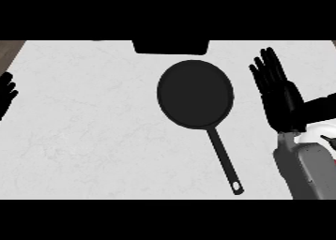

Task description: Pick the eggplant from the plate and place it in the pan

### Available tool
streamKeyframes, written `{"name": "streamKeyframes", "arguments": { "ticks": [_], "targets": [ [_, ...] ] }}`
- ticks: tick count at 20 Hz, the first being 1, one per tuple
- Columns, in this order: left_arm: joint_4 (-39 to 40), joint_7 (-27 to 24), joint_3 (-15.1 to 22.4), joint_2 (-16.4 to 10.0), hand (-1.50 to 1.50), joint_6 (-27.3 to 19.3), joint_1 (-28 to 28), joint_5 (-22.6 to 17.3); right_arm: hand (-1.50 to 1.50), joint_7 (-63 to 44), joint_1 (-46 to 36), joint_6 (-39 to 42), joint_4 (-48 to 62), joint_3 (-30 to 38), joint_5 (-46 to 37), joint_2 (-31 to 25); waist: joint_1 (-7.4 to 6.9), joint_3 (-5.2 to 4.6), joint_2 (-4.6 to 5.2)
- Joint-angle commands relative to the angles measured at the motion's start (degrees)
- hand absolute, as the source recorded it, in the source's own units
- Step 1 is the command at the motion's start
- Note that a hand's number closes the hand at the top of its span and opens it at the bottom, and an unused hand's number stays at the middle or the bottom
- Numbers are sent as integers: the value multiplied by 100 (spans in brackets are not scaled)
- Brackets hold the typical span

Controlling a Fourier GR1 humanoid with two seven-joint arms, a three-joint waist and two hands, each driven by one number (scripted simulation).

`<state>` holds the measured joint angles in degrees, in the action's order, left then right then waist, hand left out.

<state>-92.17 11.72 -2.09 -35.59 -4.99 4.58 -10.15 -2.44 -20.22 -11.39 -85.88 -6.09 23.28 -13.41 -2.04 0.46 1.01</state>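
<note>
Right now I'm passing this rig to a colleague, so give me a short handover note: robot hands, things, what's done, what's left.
Hands: the right robot hand is open with straight fingers and holds nothing. It is between the black round frying pan and the white plate. The left robot hand is open, resting at the view's left edge.
Things: the dark eggplant lies on the plate at the right edge, partly cut off by the frame.
Done: nothing yet; the eggplant is not in the pan.
Left: grasp the eggplant, carry it to the pan, release.
</note>
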Motion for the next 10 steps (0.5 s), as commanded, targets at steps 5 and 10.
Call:
{"name": "streamKeyframes", "arguments": {
  "ticks": [5,10],
  "targets": [
    [-149,-177,587,613,0,-372,-401,578,-150,-949,146,2061,1373,1080,924,-1995,191,-32,-32],
    [-166,-146,834,828,0,-263,-766,469,-150,-1469,692,1242,2492,1367,-276,-3318,241,-43,-29]
  ]
}}
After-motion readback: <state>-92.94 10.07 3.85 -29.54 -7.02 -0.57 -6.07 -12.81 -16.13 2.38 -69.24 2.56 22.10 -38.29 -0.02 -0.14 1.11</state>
